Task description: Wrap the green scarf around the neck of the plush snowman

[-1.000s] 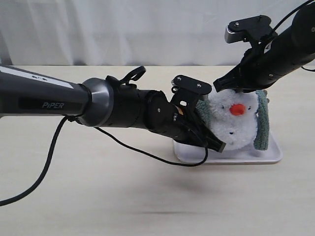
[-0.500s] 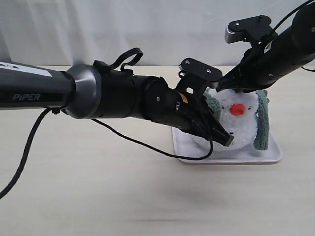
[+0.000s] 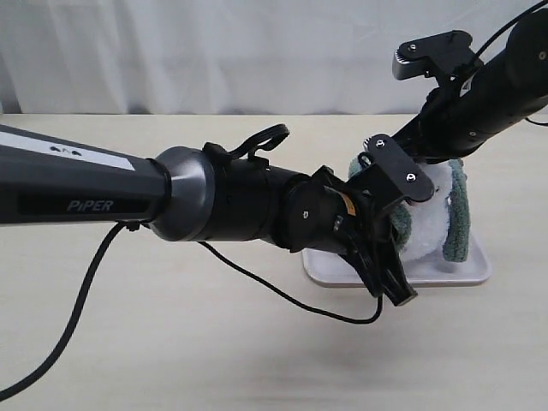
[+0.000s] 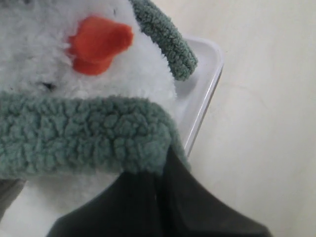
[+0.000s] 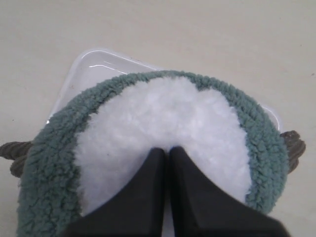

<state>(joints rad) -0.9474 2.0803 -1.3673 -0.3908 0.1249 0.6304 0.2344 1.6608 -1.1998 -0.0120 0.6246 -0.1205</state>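
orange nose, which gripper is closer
Left. The left gripper is close by the orange nose, at the green scarf; the right gripper presses the snowman's head, farther off.

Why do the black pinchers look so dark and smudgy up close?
Left wrist view: the left gripper is too near, a soft dark blur, while the green scarf looks crisp. Right wrist view: the right gripper is dark, detail lost. Exterior view: even light, only faint shadows on the table.
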